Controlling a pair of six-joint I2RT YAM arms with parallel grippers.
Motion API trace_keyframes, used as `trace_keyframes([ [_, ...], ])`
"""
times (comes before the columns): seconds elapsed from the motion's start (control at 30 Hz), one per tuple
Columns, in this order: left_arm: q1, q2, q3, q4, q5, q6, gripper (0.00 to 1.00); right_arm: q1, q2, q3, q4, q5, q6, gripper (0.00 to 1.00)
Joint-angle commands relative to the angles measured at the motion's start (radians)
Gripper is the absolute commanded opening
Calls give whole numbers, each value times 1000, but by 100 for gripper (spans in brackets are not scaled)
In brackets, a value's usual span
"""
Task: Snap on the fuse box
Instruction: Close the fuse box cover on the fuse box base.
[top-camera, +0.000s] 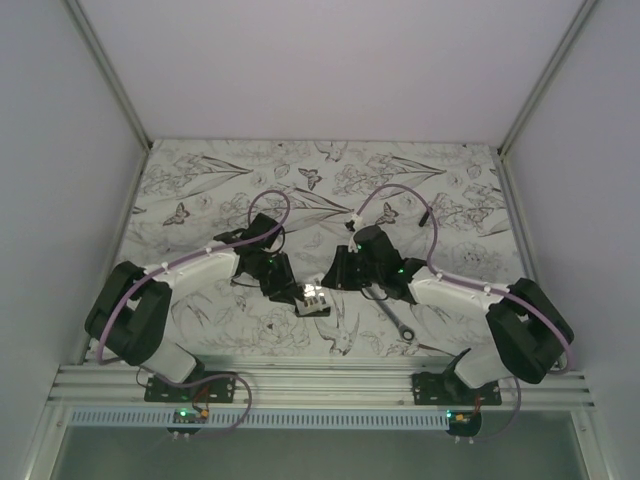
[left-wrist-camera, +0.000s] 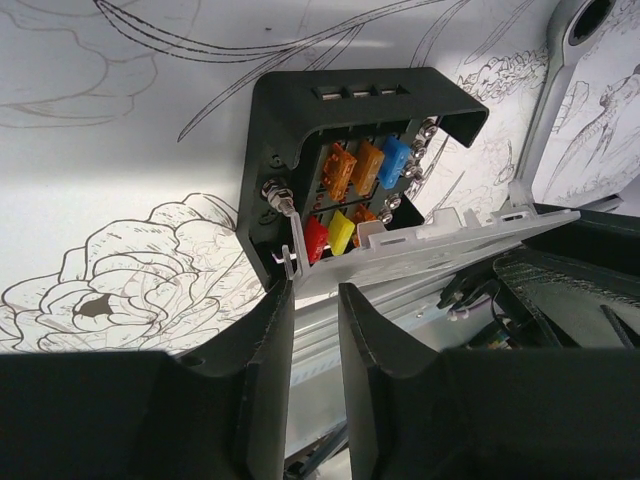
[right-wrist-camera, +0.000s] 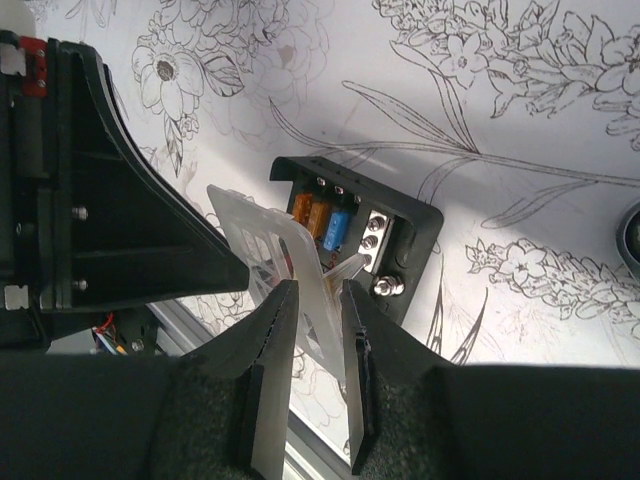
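The fuse box (top-camera: 312, 299) is a small black square box lying between the two grippers; orange, blue, yellow and red fuses show inside it (left-wrist-camera: 352, 170). A clear plastic lid (right-wrist-camera: 262, 240) stands tilted over the box's near side, one edge down at the box (right-wrist-camera: 355, 235). My right gripper (right-wrist-camera: 318, 288) is shut on that lid, pinching its edge between both fingers. My left gripper (left-wrist-camera: 315, 290) sits just short of the box's near corner, its fingers a narrow gap apart with nothing between them. In the top view both grippers (top-camera: 285, 287) (top-camera: 336, 279) flank the box.
A silver wrench (top-camera: 396, 319) lies on the flower-print table just right of the box, under the right arm; its head shows at the top right of the left wrist view (left-wrist-camera: 570, 40). The metal rail at the table's near edge (top-camera: 320, 385) runs close in front of the grippers.
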Motion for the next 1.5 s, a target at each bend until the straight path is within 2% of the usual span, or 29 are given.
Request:
trace_keyframes([
  [0.0,-3,-21,50,48,48,7,26,27,-39,-9,2,-61,39,29],
  [0.73,19,53,74,7,42,51,26,42,9,-31,28,-42,57,29],
  [1.47,19,11,74,-2,30,49,26,57,-16,-55,49,-39,70,30],
])
